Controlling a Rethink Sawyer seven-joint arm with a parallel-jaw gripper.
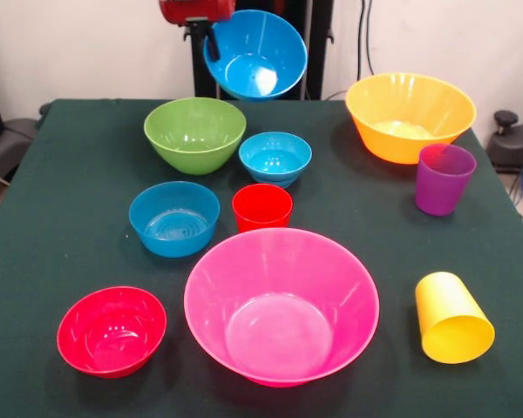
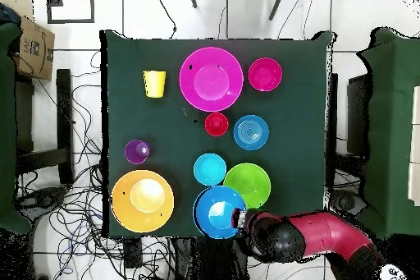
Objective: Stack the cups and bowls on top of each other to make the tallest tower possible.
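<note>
Six bowls and three cups are out on the dark green table (image 1: 61, 218), none of them stacked. Taking the small red cup (image 1: 261, 207) in the front view as the centre of the dial: the big pink bowl (image 1: 281, 305) sits at six o'clock just beside it, the small red bowl (image 1: 112, 331) is at about seven, and a medium blue bowl (image 1: 174, 219) lies at nine, close by. The green bowl (image 1: 194, 133) is at eleven, and the small light-blue bowl (image 1: 275, 158) at twelve, just beside the green one. The orange bowl (image 1: 410, 116) stands at two, well apart, with the purple cup (image 1: 443, 178) upright just in front of it. The yellow cup (image 1: 451, 318) lies on its side at four, its mouth facing the camera.

At twelve, past the far edge, the second blue bowl (image 1: 255, 54) hangs in the air, tilted so its inside faces forward. The gripper (image 1: 211, 39) is clamped on that bowl's rim at the bowl's ten o'clock side, below the red wrist. From overhead, the raised blue bowl (image 2: 220, 211) hangs over the table's edge, touching the outline of the green bowl (image 2: 248, 185), with the gripper (image 2: 243, 220) at its side.
</note>
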